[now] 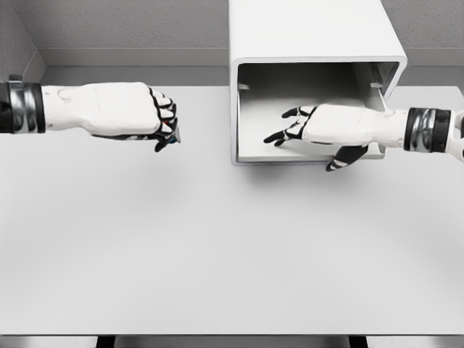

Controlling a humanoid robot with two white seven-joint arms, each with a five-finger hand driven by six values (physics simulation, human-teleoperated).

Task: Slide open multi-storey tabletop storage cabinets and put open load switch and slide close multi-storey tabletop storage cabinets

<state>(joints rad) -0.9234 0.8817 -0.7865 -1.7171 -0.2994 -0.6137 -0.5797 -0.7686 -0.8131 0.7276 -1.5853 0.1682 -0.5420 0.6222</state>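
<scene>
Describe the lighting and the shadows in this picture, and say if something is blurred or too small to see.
In the head view the light is soft and even, with no glare on the table; a faint shadow lies under the open drawer and the right hand; the small thing inside the closed left hand is mostly hidden, so only a reddish and teal bit shows.
</scene>
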